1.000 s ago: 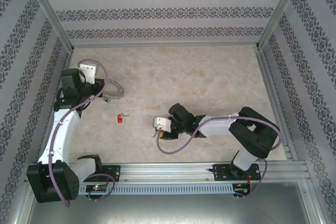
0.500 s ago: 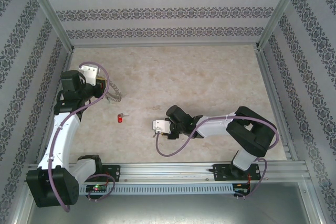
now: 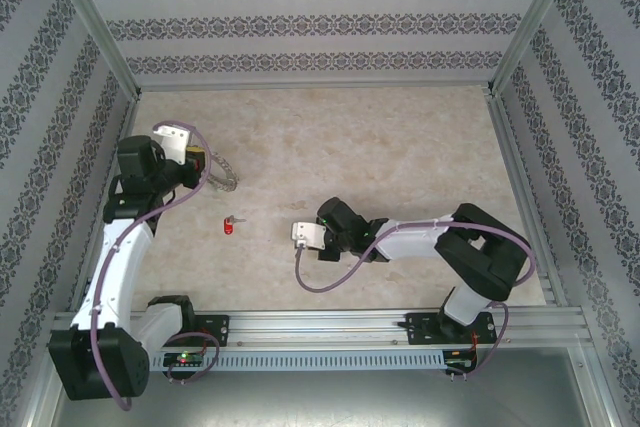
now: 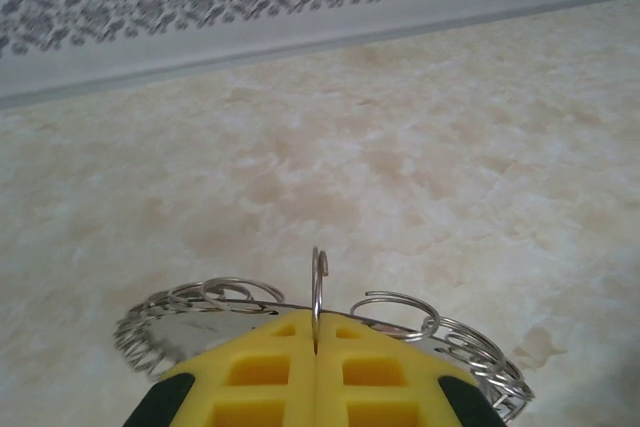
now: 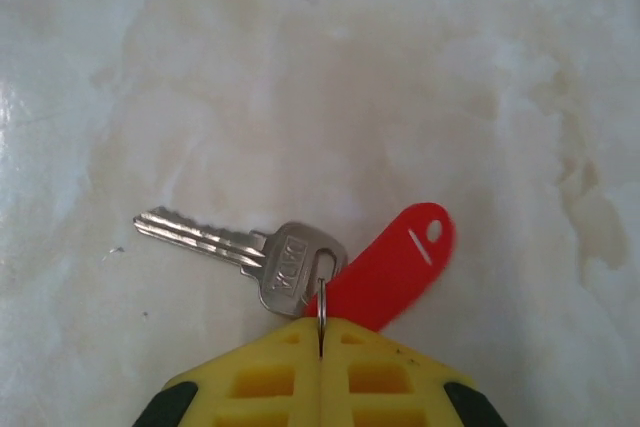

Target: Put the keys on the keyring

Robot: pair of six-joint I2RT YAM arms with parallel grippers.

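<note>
The keyring point(image 4: 200, 299), a silvery ring rimmed with small wire loops, hangs tilted under my left gripper point(image 4: 316, 335), which is shut on one upright loop point(image 4: 318, 282). The top view has that gripper point(image 3: 205, 165) at the table's left with the keyring point(image 3: 226, 178) jutting right. My right gripper point(image 5: 321, 335) is shut on the little ring of a silver key point(image 5: 250, 250) with a red tag point(image 5: 392, 265), both lying on the table. From above, this gripper point(image 3: 301, 239) is near the table's middle. Another red key point(image 3: 231, 226) lies loose between the grippers.
The marble-patterned tabletop point(image 3: 400, 147) is walled by patterned panels, with metal posts point(image 3: 95, 22) at the back corners. A rail point(image 3: 330, 325) with both arm bases runs along the near edge. Purple cables point(image 3: 320, 282) loop off each wrist.
My right gripper has shut on the key's small ring. My left gripper has tilted the keyring, turning it more edge-on.
</note>
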